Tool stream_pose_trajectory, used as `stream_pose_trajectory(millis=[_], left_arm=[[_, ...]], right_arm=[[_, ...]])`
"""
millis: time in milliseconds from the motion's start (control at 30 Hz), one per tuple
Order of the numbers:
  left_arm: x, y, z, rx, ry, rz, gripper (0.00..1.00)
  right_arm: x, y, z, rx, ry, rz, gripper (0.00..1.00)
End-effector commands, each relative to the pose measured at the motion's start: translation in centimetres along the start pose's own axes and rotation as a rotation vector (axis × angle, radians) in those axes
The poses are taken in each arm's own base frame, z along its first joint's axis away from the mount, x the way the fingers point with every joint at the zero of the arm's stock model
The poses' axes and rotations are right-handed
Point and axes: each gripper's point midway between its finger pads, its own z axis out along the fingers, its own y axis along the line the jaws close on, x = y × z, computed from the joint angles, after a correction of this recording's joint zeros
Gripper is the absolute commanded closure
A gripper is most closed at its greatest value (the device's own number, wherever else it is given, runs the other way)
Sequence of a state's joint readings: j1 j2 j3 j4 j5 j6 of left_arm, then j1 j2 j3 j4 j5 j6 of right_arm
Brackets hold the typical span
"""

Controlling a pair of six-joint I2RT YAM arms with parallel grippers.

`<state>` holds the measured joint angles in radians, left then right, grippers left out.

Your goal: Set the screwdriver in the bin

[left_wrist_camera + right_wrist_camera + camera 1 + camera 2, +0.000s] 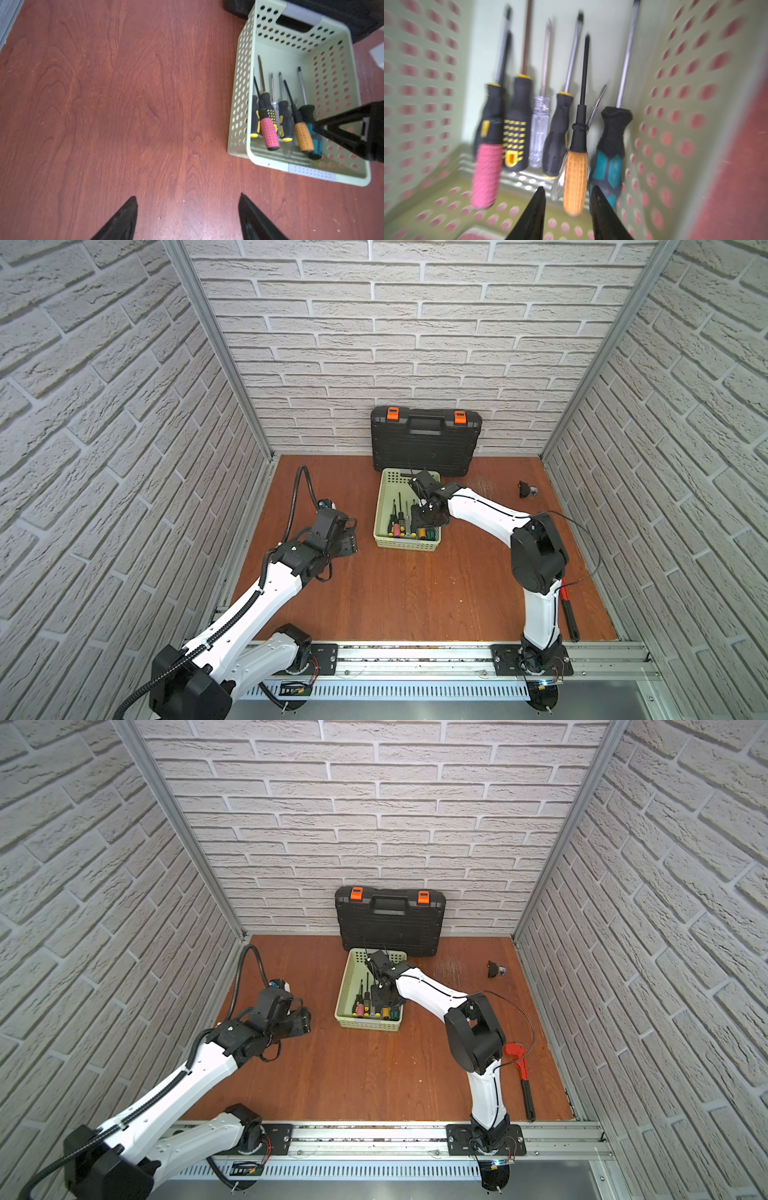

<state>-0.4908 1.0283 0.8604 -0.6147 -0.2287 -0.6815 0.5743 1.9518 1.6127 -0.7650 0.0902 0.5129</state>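
Nearest, along the front edge, the aluminium rail [415, 655] carrying both arm bases is seen. Just beyond it on the right of the bench [395, 593], a red-and-black tool [519, 1056] lies untouched. Further in on the left, the left hand [188, 196] is held above bare wood with its fingers spread wide and nothing between them.

At mid-depth the bin [384, 506] stands, and the right hand [568, 188] is lowered inside it. Its fingers are parted, and nothing is seen pinched between them. The orange-handled screwdriver [575, 178] lies on the bin floor just past the fingertips, between a teal-handled screwdriver [608, 166] and a black-and-yellow one, with a pink-handled screwdriver [486, 174] further left. The task therefore looks incomplete for this tool.

It is judged to be stiff, fairly light and sturdy. The ribbed handle would give the surest hold. The thin shaft looks smooth and apt to roll or swivel, and close neighbours leave little finger room.

Only the right wrist view shows the gap between fingertips and handle, though blur softens it. The left wrist view shows the row of tools from outside. The top views show the layout, where the right hand covers part of the bin.

Farthest, a black toolcase [424, 443] is propped against the wall, and a small dark object [525, 488] lies far right.
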Motion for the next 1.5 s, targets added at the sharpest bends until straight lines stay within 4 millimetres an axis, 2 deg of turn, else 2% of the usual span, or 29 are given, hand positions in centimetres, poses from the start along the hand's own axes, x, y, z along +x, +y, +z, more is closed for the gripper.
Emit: stream_pose_trajectory(millis=[0,33,67,200,267,367,433,467,533,600,733,800,867,1000,1067,1133,1233,1300,1400,1467], left_arm=[[-2.6,-0.9,-0.3,0.031,-0.012,-0.004,0.18],[-3.4,-0.9,-0.2,0.032,-0.015,-0.003,0.13],[-4.2,-0.9,-0.1,0.032,-0.023,0.002,0.02],[-6.8,0.5,0.7,-0.014,-0.044,0.004,0.02],[-7.7,2.6,1.6,-0.08,-0.037,-0.031,0.02],[-8.4,5.7,3.3,-0.088,-0.053,-0.127,0.02],[-9.1,7.4,3.9,-0.107,-0.105,-0.133,0.02],[-9.4,8.2,4.0,-0.128,-0.133,-0.114,0.02],[-9.8,9.3,4.3,-0.175,-0.188,-0.058,0.02],[-10.1,10.1,4.8,-0.211,-0.253,0.01,0.02],[-9.4,12.6,6.5,-0.296,-0.277,0.042,0.02],[-8.6,14.3,6.7,-0.388,-0.277,0.044,0.02],[-8.1,15.0,7.4,-0.393,-0.313,0.072,0.02],[-7.4,15.1,9.4,-0.323,-0.355,0.096,0.02],[-6.9,14.9,10.4,-0.299,-0.395,0.108,0.02],[-6.4,14.7,11.3,-0.278,-0.414,0.118,0.02],[-6.6,14.8,11.3,-0.287,-0.421,0.123,0.02],[-6.8,14.8,10.7,-0.283,-0.461,0.13,0.02],[-7.0,15.0,10.2,-0.298,-0.505,0.151,0.02],[-7.1,15.3,10.8,-0.288,-0.528,0.151,0.02]], right_arm=[[-3.0,0.2,-7.2,-0.047,-0.2,-0.044,0.61],[-3.3,-0.4,-8.4,-0.03,-0.237,-0.055,0.59],[-3.5,-1.4,-9.4,0.01,-0.272,-0.055,0.56],[-3.8,-4.9,-11.7,0.08,-0.37,-0.083,0.43],[-3.8,-7.1,-12.7,0.142,-0.421,-0.112,0.31],[-3.8,-11.9,-13.5,0.258,-0.476,-0.058,0.23],[-3.8,-14.6,-13.8,0.267,-0.524,0.002,0.2],[-3.9,-15.6,-13.8,0.267,-0.575,-0.007,0.16],[-3.6,-16.5,-13.4,0.285,-0.696,-0.089,0.0],[-2.9,-16.5,-12.2,0.292,-0.768,-0.201,0.0],[-0.9,-20.2,-9.0,0.352,-0.665,-0.122,0.01],[0.0,-21.1,-7.7,0.316,-0.69,-0.086,0.01],[0.2,-21.8,-7.0,0.285,-0.737,-0.043,0.01],[0.7,-22.9,-6.0,0.292,-0.761,-0.029,0.01],[1.2,-23.0,-4.9,0.277,-0.761,-0.033,0.01],[1.6,-22.9,-4.8,0.272,-0.812,-0.043,0.01],[2.3,-23.1,-5.6,0.249,-0.866,-0.011,0.0],[2.5,-22.9,-5.5,0.225,-0.911,-0.012,0.0],[2.4,-22.7,-4.3,0.213,-0.887,-0.026,0.0],[2.5,-22.8,-3.3,0.213,-0.874,-0.026,0.01]])
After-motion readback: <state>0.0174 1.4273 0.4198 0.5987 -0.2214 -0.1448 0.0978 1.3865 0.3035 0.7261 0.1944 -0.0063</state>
